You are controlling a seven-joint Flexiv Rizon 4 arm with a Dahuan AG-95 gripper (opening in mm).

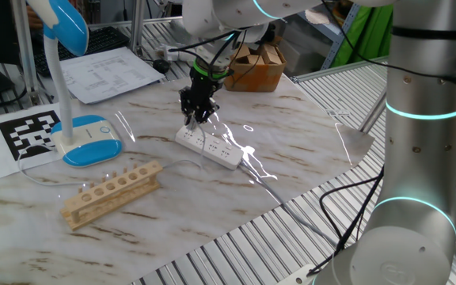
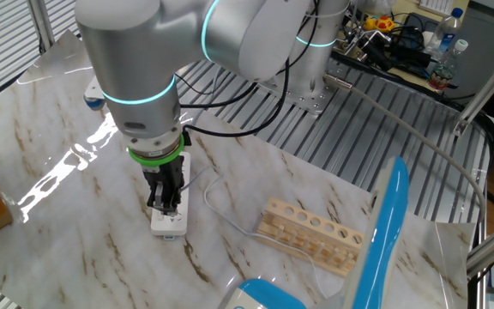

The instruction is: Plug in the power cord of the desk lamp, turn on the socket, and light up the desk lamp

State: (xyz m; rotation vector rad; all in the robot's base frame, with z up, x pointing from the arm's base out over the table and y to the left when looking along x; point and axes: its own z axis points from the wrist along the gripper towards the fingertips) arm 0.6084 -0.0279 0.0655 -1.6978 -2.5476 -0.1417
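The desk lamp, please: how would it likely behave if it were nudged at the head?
The desk lamp probably tips rather than slides: its slim neck carries a long head high above the oval base. Its trailing power cord looks thin and floppy, so offers little restraint.

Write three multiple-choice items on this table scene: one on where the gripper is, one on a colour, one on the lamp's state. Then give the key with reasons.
1. Where is the gripper?
A. over the wooden rack
B. at one end of the socket
C. on the lamp base

2. What colour is the top of the desk lamp base?
A. red
B. green
C. blue

3. How does the desk lamp stand?
A. upright on its base
B. lying on its side
C. hanging from the gripper

Key: 1 B, the fingers point down onto the end of the socket, apart from the wooden rack. 2 C, the oval top is blue. 3 A, its neck rises from the base.
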